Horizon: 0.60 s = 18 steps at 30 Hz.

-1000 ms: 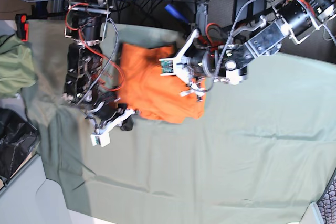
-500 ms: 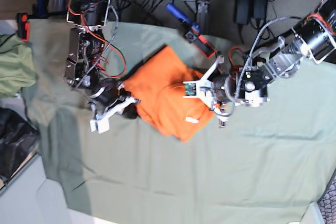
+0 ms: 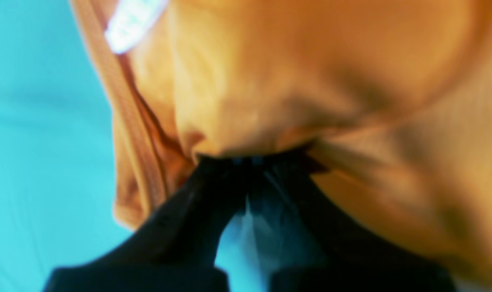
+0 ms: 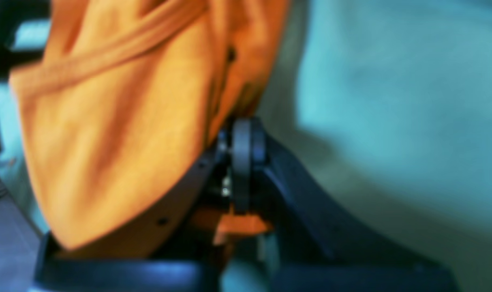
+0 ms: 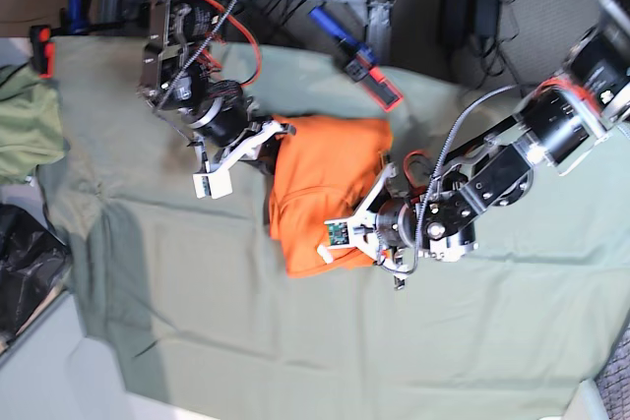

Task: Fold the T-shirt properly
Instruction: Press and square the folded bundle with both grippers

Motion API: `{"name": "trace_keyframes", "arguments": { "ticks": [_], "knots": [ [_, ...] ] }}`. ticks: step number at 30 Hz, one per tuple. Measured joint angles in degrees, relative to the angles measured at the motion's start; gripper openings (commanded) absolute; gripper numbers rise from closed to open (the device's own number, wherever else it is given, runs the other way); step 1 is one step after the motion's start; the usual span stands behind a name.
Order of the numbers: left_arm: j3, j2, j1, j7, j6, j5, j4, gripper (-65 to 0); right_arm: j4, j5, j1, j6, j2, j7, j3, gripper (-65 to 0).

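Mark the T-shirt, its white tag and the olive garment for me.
T-shirt (image 5: 320, 184): base view, middle of the orange cloth.
White tag (image 3: 132, 20): left wrist view, tag's middle.
Olive garment (image 5: 25, 130): base view, bunched folds.

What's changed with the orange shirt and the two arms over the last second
Both arms swung the T-shirt around: the left gripper carried its edge down toward the table's near side, and the right gripper lifted its edge up and inward. The shirt is now a narrower bundle. Both grippers stayed shut on the cloth; the grey-green table cloth and the olive garment stayed put.

surface: grey-green table cloth (image 5: 315, 341) | on it: orange T-shirt (image 5: 320, 184), bunched
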Motion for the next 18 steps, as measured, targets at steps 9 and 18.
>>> {"name": "trace_keyframes", "arguments": {
  "ticks": [9,18],
  "knots": [
    [0.2,2.6,-2.4,0.5,0.2,0.5,-3.2,-65.0,2.3,-0.2,-1.6,0.0,-3.0,-0.1,0.0,-65.0],
    [0.3,-8.6,-3.6,4.4,5.8,-0.5,7.5,-65.0,3.3,-1.7,-1.6,0.0,-0.1,-0.4,0.0,-65.0]
  ]
}}
